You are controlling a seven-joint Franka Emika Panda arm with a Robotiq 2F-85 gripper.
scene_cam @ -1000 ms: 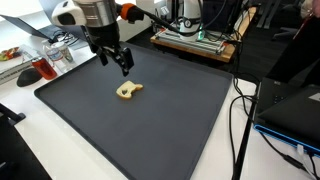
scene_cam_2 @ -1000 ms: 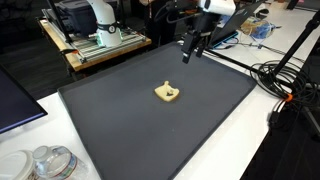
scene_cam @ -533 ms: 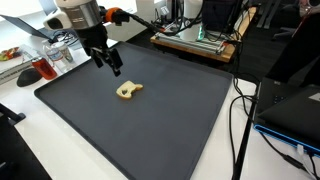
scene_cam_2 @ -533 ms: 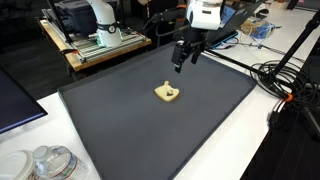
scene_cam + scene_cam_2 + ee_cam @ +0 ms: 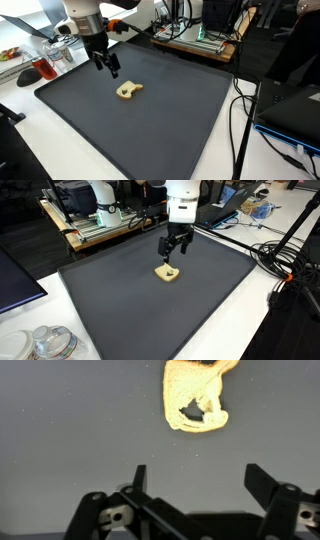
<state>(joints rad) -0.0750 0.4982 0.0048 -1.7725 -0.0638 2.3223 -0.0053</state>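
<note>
Wrist view: the gripper fills the lower edge with its jaws standing wide apart and nothing between them. Beyond the fingertips, toward the top of the frame, lies the tan piece, an irregular flat shape with a dark hole near its middle. Only this view shows the hole and the ragged outline clearly.

Exterior views: the gripper hangs over the dark grey mat, near the tan piece but apart from it. Seen from the opposite side, the gripper stands just above and behind the tan piece, which rests flat on the mat toward its far half. These views give the height of the gripper above the surface, which the wrist view does not.

Surroundings: the mat covers most of a white table. A red can stands off one corner of the mat, and black cables run along its side. A wooden frame holding equipment stands behind the table, and a clear container sits at the near corner.
</note>
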